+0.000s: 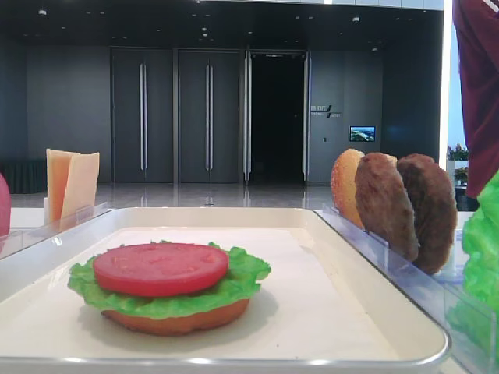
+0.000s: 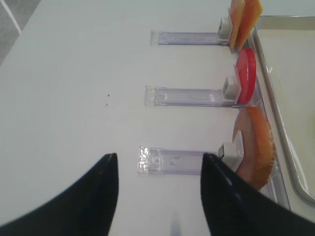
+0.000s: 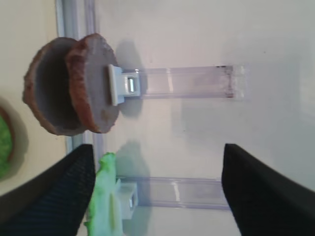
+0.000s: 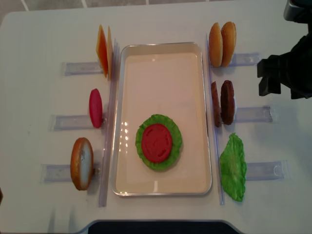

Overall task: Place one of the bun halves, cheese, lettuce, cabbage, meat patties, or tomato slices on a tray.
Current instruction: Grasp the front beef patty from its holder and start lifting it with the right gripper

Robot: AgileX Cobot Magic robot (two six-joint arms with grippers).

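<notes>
The cream tray (image 4: 161,73) holds a stack of flat bun half (image 1: 175,318), lettuce (image 4: 173,156) and a tomato slice (image 4: 157,142). Two meat patties (image 4: 223,102) stand on edge in a clear rack right of the tray, the lighter one (image 1: 386,204) nearer the tray. My right gripper (image 3: 157,191) hangs open over the table beside them, nothing between its fingers; the patties (image 3: 74,83) are ahead and a lettuce leaf (image 3: 106,196) is by one finger. My left gripper (image 2: 160,191) is open at the table's left side, short of the clear racks and the bun half (image 2: 253,145).
Left racks hold cheese (image 4: 103,51), a tomato slice (image 4: 95,107) and a bun half (image 4: 81,163). Right racks hold two bun halves (image 4: 222,44) and a lettuce leaf (image 4: 234,168). The dark right arm (image 4: 287,73) hangs over the table's right side.
</notes>
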